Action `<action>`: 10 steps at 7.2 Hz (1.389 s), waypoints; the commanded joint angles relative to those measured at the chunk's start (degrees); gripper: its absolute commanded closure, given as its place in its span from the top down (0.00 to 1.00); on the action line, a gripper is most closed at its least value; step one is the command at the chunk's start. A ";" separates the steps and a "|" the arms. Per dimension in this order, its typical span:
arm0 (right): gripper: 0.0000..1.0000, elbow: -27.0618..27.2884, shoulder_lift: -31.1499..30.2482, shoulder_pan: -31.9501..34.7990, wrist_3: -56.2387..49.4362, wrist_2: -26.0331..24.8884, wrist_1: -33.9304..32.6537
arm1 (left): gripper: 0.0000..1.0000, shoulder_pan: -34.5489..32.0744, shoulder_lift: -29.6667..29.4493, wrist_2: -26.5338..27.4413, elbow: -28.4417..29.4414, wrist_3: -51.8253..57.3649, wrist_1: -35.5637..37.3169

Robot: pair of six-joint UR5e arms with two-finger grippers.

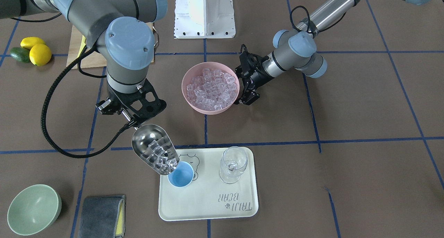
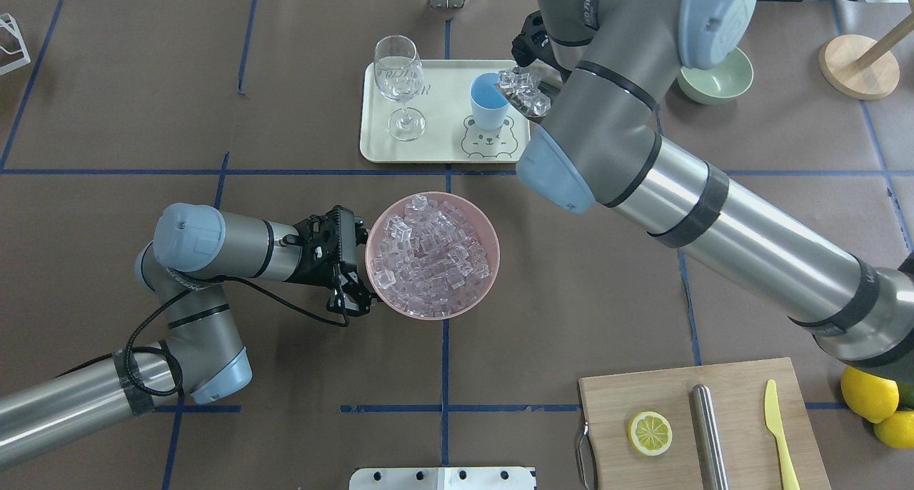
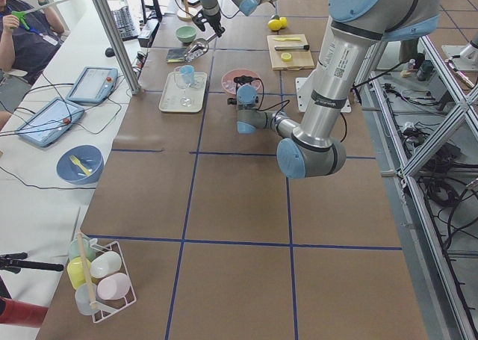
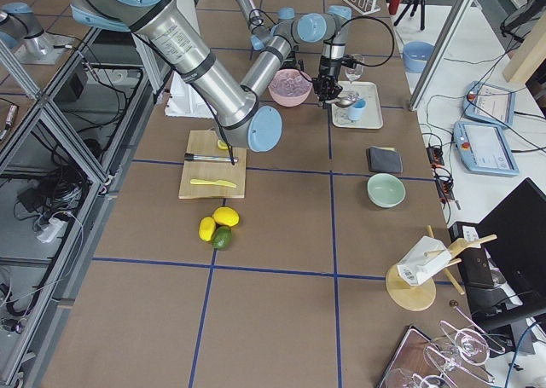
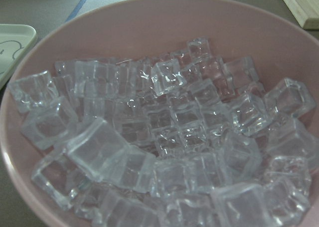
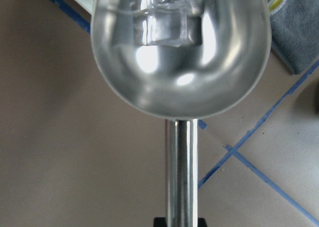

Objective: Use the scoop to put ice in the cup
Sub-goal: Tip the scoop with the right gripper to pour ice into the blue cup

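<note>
The right tool (image 1: 134,122) is clamped on the rod handle of the scoop (image 1: 152,144). The scoop tilts down with its lip at the rim of the cup (image 1: 181,175), and the ice (image 1: 161,158) is piled toward that lip. The cup stands on a cream tray (image 1: 208,203) on the counter (image 1: 347,109), with a clear stemmed glass (image 1: 233,165) beside it, apart from the scoop. The left tool (image 2: 357,263) lies low with its jaws spread, just beside a pink bowl (image 1: 210,110) heaped with more cubes, while a green bowl (image 1: 33,210) and a folded grey cloth (image 1: 100,215) lie on the scoop's far side from the tray.
</note>
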 commanded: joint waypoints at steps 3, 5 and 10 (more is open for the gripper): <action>0.00 -9.62 9.17 0.07 -3.74 -2.12 -10.19 | 1.00 0.00 0.00 0.00 0.00 0.00 0.02; 0.00 -11.86 10.79 -0.02 -5.58 -3.00 -10.92 | 1.00 0.00 0.00 0.00 0.00 0.00 -0.07; 0.00 -12.13 11.93 0.07 -10.51 -4.94 -13.73 | 1.00 0.00 0.00 0.00 0.00 0.00 0.02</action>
